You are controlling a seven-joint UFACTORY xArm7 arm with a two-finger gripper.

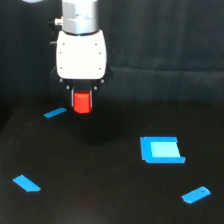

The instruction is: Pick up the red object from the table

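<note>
— One arm, one camera. Where does the red object (82,101) sit?

— Up in the gripper (82,100), under the white wrist housing, in the upper left part of the exterior view. Dark fingers (73,98) press against its sides. Clamped on it, as far as I can see.

— Touching the table (110,190)?

— Looks clear of it. A dim shadow lies on the black surface below the block, set apart from it.

— Long axis?

— Vertical, a bit taller than wide. Upright, no obvious tilt. Top end visible between the fingers; lower end rounded off and pointing down at the table.

— Other pieces?

— Four blue ones on the table. A thin sliver (54,113) just to the view's left of the block. A slanted flat piece (27,183) at lower left. A large square one (161,149) right of centre. A small elongated one (196,194) at lower right. All well apart from one another.
</note>
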